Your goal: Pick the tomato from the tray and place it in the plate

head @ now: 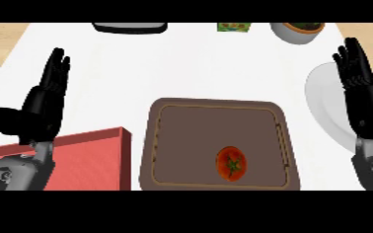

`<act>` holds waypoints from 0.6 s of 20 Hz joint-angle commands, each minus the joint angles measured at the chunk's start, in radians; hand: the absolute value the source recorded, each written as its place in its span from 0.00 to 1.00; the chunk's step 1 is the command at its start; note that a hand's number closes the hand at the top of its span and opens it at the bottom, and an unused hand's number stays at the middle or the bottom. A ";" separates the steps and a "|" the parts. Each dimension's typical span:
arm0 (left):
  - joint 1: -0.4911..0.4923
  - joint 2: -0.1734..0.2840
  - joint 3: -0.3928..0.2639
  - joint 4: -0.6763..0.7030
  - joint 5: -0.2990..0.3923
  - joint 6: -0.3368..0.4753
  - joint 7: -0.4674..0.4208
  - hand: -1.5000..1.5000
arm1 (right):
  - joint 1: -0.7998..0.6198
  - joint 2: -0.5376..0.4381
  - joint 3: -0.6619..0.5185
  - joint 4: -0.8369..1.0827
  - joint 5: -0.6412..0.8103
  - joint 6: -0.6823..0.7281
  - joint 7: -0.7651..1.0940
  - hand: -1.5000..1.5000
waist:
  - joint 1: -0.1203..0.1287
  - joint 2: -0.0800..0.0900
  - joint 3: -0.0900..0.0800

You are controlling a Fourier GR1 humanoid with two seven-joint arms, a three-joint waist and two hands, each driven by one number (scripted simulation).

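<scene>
The round red tomato with its green star-shaped stalk scar (231,162) sits inside the dark brown rectangular tray with a raised rim (169,109), toward the tray's near right corner and close to the front edge; nothing touches it. The black right hand (357,86) stands at the view's right edge with its fingers straight and held upward, released and holding nothing; it shows in front of the round white plate (322,98), which is cut off by that same edge. The black left hand (45,101) is likewise open and resting, fingers up, at the far left, above the red tray with raised sides.

The relation that matters: the tomato lies down and to the left of the right hand, nearer the robot's body, and clearly closer to that hand than to the left one, which has the tray's whole width to cross; the plate is just beside the tray's right side. I judge the right hand the natural one to reach in; the tomato looks slightly taller than wide, so no approach angle is plainly better.
</scene>
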 commanded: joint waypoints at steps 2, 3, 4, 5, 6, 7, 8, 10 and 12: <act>-0.021 0.003 -0.041 -0.013 0.004 -0.083 -0.040 0.50 | -0.048 0.025 0.085 0.144 -0.109 0.159 0.151 0.00 | 0.026 0.004 0.031; -0.057 0.011 -0.073 -0.017 -0.020 -0.101 -0.041 0.50 | -0.009 0.061 0.146 0.153 -0.151 0.207 0.218 0.00 | 0.020 0.012 0.032; -0.065 0.035 -0.093 -0.044 -0.029 -0.135 -0.046 0.50 | 0.003 0.090 0.174 0.198 -0.197 0.253 0.253 0.00 | 0.046 0.022 0.035; -0.077 0.049 -0.107 -0.060 -0.032 -0.163 -0.055 0.50 | 0.016 0.113 0.202 0.220 -0.248 0.294 0.323 0.00 | 0.057 0.027 0.036; -0.089 0.062 -0.126 -0.068 -0.046 -0.187 -0.068 0.50 | 0.030 0.127 0.227 0.253 -0.290 0.338 0.378 0.00 | 0.068 0.039 0.038; -0.082 0.044 -0.165 -0.051 -0.032 -0.222 -0.061 0.50 | -0.058 -0.096 0.348 0.223 0.004 0.399 0.341 0.00 | 0.091 0.031 0.022; -0.085 0.038 -0.169 -0.047 -0.022 -0.235 -0.064 0.50 | -0.089 -0.126 0.367 0.242 0.025 0.439 0.359 0.00 | 0.085 0.023 0.024; -0.066 0.058 -0.177 -0.053 -0.021 -0.269 -0.076 0.50 | -0.159 -0.121 0.429 0.249 0.054 0.505 0.394 0.00 | 0.081 0.006 0.028; -0.080 0.070 -0.163 -0.046 -0.016 -0.283 -0.073 0.50 | -0.254 -0.139 0.478 0.248 0.155 0.527 0.384 0.00 | 0.069 0.001 0.029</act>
